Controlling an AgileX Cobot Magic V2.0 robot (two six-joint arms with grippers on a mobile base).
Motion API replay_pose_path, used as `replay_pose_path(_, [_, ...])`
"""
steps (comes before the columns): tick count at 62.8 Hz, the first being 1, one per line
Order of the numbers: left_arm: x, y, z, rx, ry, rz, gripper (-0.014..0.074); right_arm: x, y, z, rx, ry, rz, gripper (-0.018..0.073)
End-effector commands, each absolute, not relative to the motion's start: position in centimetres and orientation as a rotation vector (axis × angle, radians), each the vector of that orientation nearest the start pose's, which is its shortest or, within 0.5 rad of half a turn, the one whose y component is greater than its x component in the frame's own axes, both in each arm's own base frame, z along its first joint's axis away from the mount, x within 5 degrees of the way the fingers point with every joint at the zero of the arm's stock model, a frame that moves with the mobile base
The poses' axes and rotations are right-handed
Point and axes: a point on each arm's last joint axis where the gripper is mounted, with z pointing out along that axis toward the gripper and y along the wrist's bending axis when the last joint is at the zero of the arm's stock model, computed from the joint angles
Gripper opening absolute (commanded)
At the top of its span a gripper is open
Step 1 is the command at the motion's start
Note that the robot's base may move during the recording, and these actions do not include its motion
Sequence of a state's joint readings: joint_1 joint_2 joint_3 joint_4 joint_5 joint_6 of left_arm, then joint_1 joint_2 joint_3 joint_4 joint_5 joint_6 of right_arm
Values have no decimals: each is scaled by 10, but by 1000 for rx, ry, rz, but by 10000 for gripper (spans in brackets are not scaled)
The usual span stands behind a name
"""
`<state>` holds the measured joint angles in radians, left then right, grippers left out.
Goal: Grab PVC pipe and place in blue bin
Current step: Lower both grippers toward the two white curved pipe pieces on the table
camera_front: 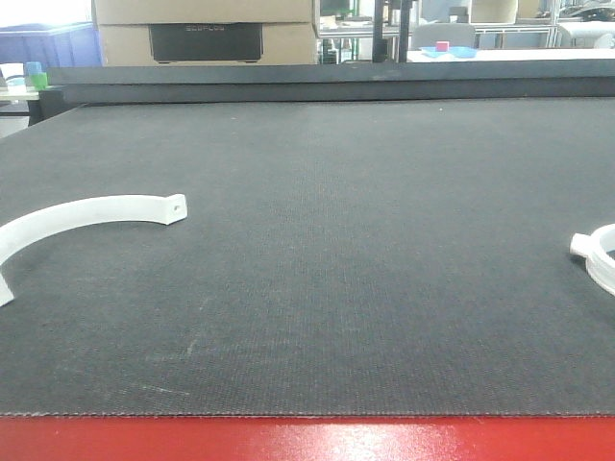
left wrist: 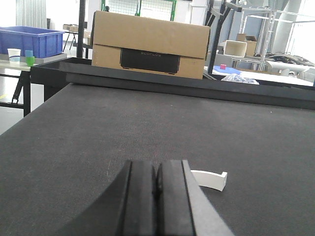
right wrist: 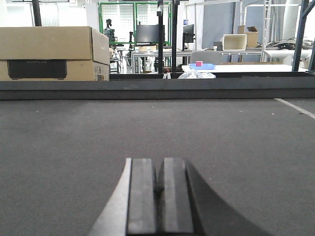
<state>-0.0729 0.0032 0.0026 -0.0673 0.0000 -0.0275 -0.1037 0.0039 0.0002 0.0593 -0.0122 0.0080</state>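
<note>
PVC pipe (camera_front: pixel 106 206), a white curved arc with a small hole near its squared end, lies flat on the dark worktop (camera_front: pixel 336 240) at the near left, its other end running off the left edge of the front view. A white ring-shaped part (camera_front: pixel 580 244) sits at the near right edge, well apart from the arc and partly cut off.

The left gripper (left wrist: pixel 157 196) has its black pads pressed together with nothing between them. Just to its right a white curved piece (left wrist: pixel 210 179) rests on the worktop; I cannot tell whether it is the same arc. The right gripper (right wrist: pixel 160 196) is likewise pressed together and empty, with bare worktop in front of it.

The blue bin (left wrist: pixel 30 40) stands on a separate table far to the left, beyond the worktop's edge. A cardboard box (left wrist: pixel 147 44) sits behind the worktop's far rim.
</note>
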Motion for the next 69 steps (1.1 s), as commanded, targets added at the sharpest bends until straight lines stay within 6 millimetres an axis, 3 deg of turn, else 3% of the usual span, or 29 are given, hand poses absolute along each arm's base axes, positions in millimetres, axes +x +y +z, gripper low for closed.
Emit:
replay_pose_path(1, [56, -4, 215, -13, 1467, -137, -111, 56, -6, 216, 122, 1449, -41, -168])
replay_pose_path(60, [56, -4, 215, -13, 1467, -137, -111, 56, -6, 216, 122, 1449, -41, -168])
replay_pose_path(69, [56, -4, 215, -8, 1467, -131, -111, 54, -6, 225, 118, 1346, -47, -168])
